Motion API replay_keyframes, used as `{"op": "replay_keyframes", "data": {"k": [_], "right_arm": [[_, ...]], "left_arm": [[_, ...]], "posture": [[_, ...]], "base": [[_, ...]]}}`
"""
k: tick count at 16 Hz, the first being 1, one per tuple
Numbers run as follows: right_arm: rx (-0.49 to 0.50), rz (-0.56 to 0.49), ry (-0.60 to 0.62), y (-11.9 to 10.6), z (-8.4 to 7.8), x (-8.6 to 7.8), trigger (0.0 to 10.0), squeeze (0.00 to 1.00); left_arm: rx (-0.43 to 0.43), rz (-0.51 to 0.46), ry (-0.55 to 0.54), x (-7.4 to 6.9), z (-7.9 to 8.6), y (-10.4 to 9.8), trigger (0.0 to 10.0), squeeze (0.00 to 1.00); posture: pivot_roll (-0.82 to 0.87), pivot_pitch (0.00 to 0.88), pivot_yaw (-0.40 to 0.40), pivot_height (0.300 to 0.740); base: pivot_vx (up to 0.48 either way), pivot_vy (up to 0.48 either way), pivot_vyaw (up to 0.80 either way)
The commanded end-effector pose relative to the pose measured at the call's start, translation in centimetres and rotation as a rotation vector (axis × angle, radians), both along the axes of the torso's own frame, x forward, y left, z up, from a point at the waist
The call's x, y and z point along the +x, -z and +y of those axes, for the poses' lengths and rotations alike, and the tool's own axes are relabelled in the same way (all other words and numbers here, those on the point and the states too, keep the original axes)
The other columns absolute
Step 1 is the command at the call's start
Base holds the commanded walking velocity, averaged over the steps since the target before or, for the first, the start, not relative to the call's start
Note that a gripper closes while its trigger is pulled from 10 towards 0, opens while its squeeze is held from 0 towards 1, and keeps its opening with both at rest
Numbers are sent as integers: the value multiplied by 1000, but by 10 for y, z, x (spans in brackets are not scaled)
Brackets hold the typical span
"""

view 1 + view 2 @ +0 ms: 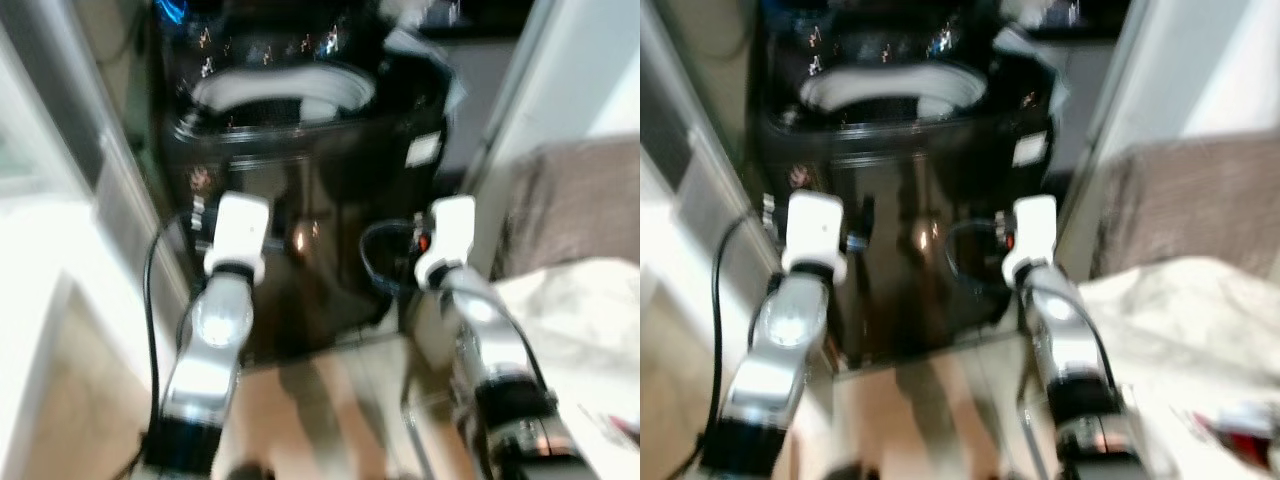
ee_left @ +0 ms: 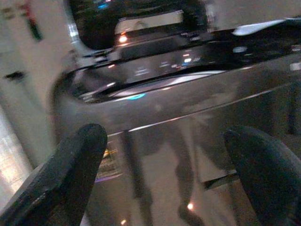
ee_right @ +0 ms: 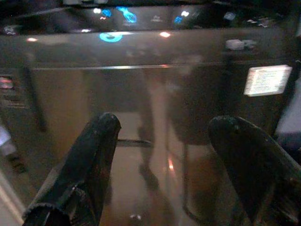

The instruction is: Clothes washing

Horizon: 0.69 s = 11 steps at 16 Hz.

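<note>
- The washing machine (image 1: 300, 150), dark and glossy, stands directly in front of the robot; its top looks open, with a pale ring (image 1: 282, 88) showing around the drum
- The left gripper (image 2: 160, 174) is held up toward the front panel of the machine, its two fingers spread wide with nothing between them
- The right gripper (image 3: 164, 165) is raised the same way, also wide open and empty, facing the shiny front near a white label (image 3: 267, 80)
- A heap of pale cloth (image 1: 570, 320) lies on the robot's right, just beside the right arm; I judge this is the laundry to be loaded
- The head views are blurred, so I think the robot is walking; it is better to stop and stand steady before any reach
- A good next step, in my opinion, is to turn toward the cloth and take it with the right gripper, keeping both arms away from the panel to avoid a knock against it
</note>
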State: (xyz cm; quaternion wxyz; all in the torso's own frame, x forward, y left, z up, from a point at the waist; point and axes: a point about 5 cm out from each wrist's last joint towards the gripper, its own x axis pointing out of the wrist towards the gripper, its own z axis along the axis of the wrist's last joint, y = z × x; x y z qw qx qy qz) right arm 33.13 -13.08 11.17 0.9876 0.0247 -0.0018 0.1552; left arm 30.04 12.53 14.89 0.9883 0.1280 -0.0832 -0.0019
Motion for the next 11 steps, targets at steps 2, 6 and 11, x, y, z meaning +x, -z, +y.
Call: {"op": "replay_keyframes", "data": {"k": [2, 6, 11], "right_arm": [[-4, -23, 14, -5, 0, 3, 10000, 0], [-3, -28, 9, -6, 1, 4, 10000, 0], [-19, -40, 3, -8, 4, 4, 10000, 0]], "left_arm": [[5, -3, -11, 0, 2, 0, 10000, 0], [14, -3, -10, 1, 1, 0, 10000, 0], [2, -3, 2, 2, 2, 0, 10000, 0]], "posture": [[-9, 0, -14, 740], [-10, 0, -15, 740], [-10, 0, -13, 740]], "base": [[0, 0, 313], [0, 0, 0], [0, 0, -306]]}}
